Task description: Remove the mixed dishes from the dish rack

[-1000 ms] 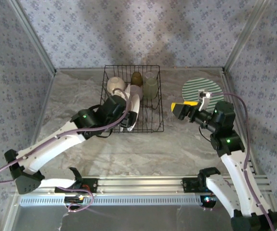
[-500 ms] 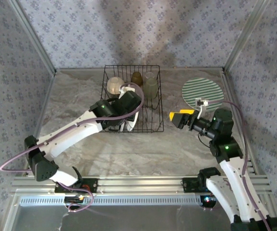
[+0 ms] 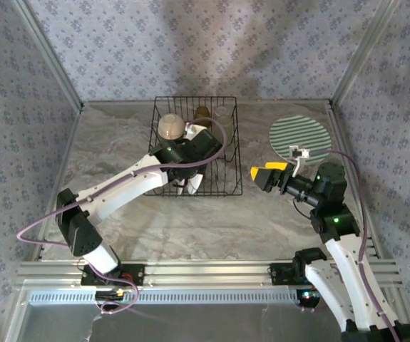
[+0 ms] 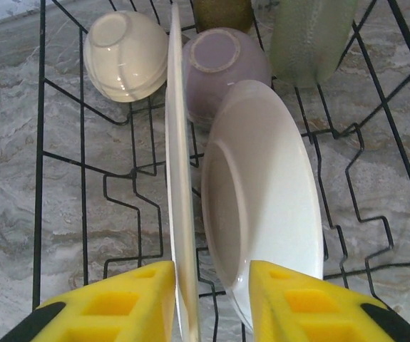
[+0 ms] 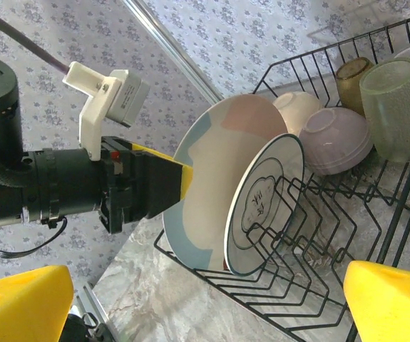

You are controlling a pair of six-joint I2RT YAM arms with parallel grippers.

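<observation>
The marble desk (image 3: pixel 119 142) carries the black wire dish rack (image 3: pixel 234 153) at upper centre of the top view. A striped plate (image 3: pixel 299 137) lies flat on the desk at upper right, apart from the rack. Inside the rack a colour-block plate (image 5: pixel 219 164) and a ringed plate (image 5: pixel 262 206) stand on edge, side by side. The left gripper (image 4: pixel 212 299) straddles the colour-block plate's rim: jaws narrow, one pad against it, the other apart. The right gripper (image 3: pixel 262 175) hovers right of the rack, jaws spread wide and empty. Beyond the plates sit a lilac bowl (image 4: pixel 222 60), a cream bowl (image 4: pixel 126 53), a frosted glass (image 5: pixel 397 107) and an olive-brown cup (image 5: pixel 351 78)
</observation>
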